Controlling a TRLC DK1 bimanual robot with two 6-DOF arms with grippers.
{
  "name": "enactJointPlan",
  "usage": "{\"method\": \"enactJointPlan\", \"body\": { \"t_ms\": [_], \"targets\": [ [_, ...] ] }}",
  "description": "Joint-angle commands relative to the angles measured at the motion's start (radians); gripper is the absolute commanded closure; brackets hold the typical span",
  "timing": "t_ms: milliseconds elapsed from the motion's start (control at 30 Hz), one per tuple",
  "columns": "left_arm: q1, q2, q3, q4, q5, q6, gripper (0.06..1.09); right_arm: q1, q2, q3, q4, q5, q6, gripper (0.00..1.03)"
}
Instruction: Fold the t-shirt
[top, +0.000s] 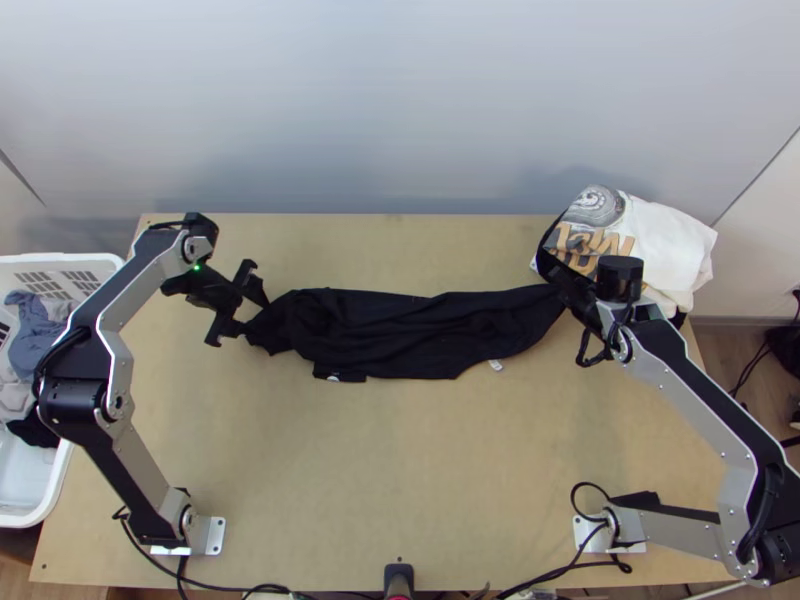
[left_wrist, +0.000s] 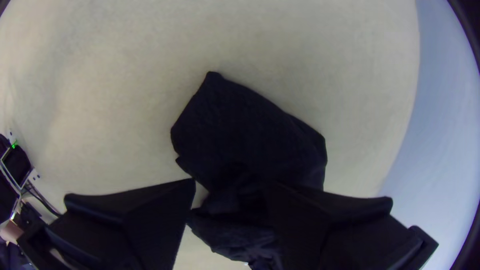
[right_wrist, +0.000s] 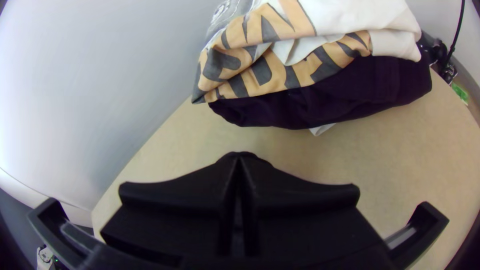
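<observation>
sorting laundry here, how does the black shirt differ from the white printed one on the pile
The black t-shirt lies as a long, wrinkled strip; the white printed garment is folded into a compact bundle.
The black t-shirt looks plain and dark over most of its length, while the white printed garment carries large tan and grey shapes.
The black t-shirt stretches across the table; the white printed garment sits on dark cloth.

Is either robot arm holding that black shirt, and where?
The right gripper appears shut on the black shirt, at its tapering right-hand end in the top view. The left gripper is open by the other end, holding nothing.
</observation>
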Motion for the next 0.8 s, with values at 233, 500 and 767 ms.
{"method": "enactJointPlan", "body": {
  "t_ms": [233,500,767],
  "targets": [
    [-0.066,0.064,0.034,-0.042,-0.047,-0.007,0.51,-0.003,0.008,0.009,0.001,0.001,-0.004,1.00],
    [-0.103,0.067,0.055,-0.046,-0.047,-0.013,0.51,-0.011,0.011,0.009,0.001,0.001,-0.008,1.00],
    [-0.123,0.091,0.098,-0.046,-0.047,-0.009,0.52,-0.011,0.005,0.003,0.001,0.001,-0.008,1.00]
  ]
}}
